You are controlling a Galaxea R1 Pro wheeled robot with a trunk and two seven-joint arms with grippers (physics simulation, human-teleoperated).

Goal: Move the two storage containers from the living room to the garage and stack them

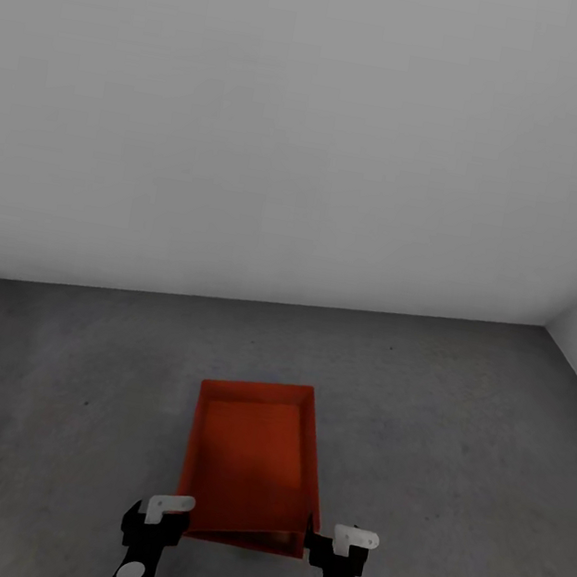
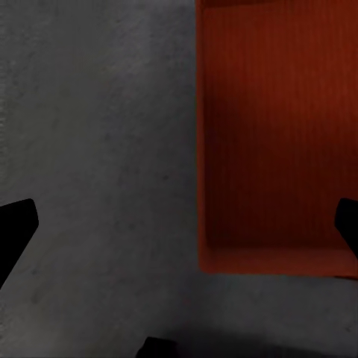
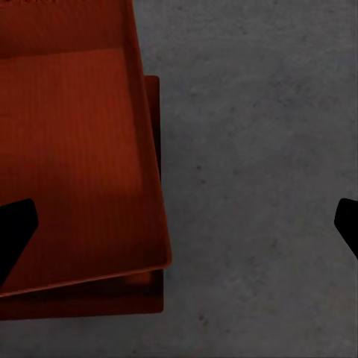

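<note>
Two red-orange containers point(image 1: 251, 456) stacked, top one skewed, on grey garage floor point(image 1: 453, 429) at lower centre of frame, w/ left hand point(image 1: 158, 518) & right hand point(image 1: 341, 549) spread wide, holding nothing, flanking near end.

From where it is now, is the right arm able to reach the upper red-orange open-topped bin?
Probably yes. The right tool hangs open just beside the near right corner of the upper red-orange open-topped bin, which sits slightly askew on the lower bin. Only bare grey concrete floor lies beside it; nothing blocks the way.
</note>
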